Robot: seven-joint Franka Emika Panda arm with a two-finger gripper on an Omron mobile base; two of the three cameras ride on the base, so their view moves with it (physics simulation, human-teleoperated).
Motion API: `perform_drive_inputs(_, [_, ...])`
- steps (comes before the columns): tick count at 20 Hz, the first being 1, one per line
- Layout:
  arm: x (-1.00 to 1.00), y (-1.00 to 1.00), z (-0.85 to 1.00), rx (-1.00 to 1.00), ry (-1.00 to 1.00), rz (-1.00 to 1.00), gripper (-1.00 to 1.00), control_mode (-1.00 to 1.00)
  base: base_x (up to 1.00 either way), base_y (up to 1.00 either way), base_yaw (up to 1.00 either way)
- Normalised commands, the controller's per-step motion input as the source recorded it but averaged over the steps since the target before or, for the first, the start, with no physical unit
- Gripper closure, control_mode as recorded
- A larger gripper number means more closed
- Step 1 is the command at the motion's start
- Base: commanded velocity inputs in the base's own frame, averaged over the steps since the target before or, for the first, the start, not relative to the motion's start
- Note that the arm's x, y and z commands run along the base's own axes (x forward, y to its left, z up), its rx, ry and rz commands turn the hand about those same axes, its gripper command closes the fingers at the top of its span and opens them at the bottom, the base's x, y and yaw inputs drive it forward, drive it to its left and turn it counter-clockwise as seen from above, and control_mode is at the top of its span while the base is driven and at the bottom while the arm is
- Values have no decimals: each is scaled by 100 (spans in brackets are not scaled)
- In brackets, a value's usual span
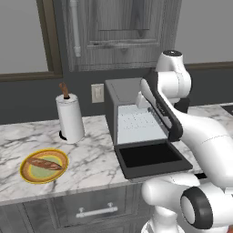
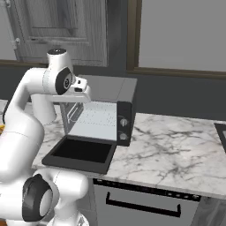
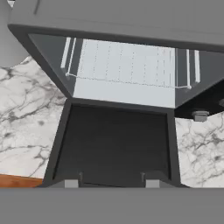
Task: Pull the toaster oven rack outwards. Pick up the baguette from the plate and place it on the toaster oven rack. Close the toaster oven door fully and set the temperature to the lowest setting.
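The toaster oven [image 1: 132, 113] stands on the marble counter [image 2: 176, 141] with its toaster oven door [image 1: 152, 158] folded down flat toward the robot. The toaster oven rack [image 3: 127, 65] sits inside the light cavity. The gripper [image 3: 112, 183] hangs above the door's front edge, its 2 tips spread wide with nothing between them. The baguette [image 1: 44, 163] lies on the plate [image 1: 28, 175], well to the left of the oven, near the paper towel roll [image 1: 69, 117]. 2 knobs [image 2: 123, 129] show on the oven's side panel.
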Motion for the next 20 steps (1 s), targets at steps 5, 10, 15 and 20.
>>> perform_drive_inputs(5, [-15, 0, -2, 0, -11, 0, -100, -100, 0, 0, 0])
perform_drive_inputs(10, [-32, 0, -13, 4, -22, 0, -100, -100, 0, 0, 0])
perform_drive_inputs(15, [-13, -4, -12, 8, -19, 0, -100, -100, 0, 0, 0])
perform_drive_inputs(20, [0, -12, -25, 2, -15, -7, -100, -100, 0, 0, 0])
